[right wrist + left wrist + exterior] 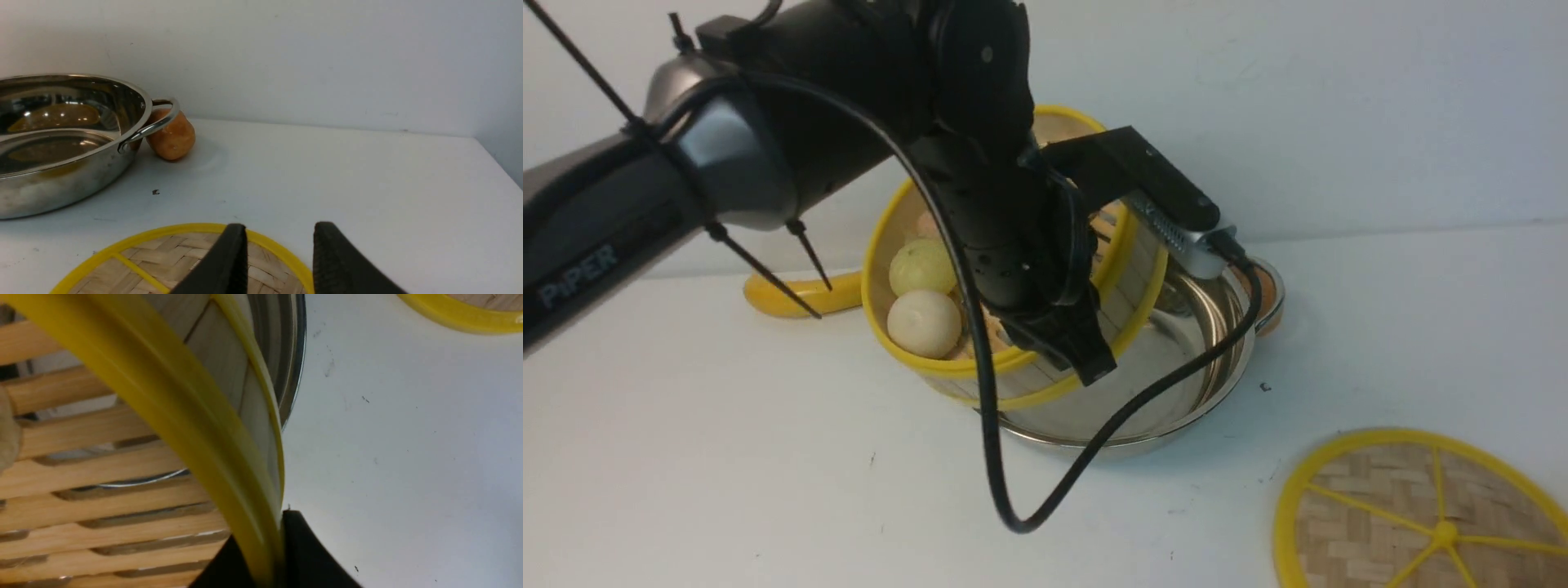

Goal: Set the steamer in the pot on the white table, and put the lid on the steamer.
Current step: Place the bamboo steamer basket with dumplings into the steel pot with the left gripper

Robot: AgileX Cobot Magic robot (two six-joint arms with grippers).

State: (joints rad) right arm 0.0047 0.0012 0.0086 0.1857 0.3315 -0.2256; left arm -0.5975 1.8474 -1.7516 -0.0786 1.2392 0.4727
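Note:
My left gripper [1080, 359] is shut on the yellow rim of the steamer [1129, 287], one finger inside and one outside. It holds the steamer tilted over the left part of the steel pot [1217, 392] on the white table [727, 457]. Three pale buns [923, 322] lie in the steamer. The left wrist view shows the pinched steamer rim [184, 412], the pot's edge [292, 355] and my left gripper [269, 555]. The lid [1421, 514] lies flat at the near right. In the right wrist view my right gripper [280, 232] hangs open over the lid's [163, 253] far edge.
A yellow toy banana [792, 298] lies left of the pot, behind the left arm. An orange toy [171, 136] sits under the pot's [61, 175] right handle by the back wall. The left arm's black cable [1013, 514] loops down in front of the pot.

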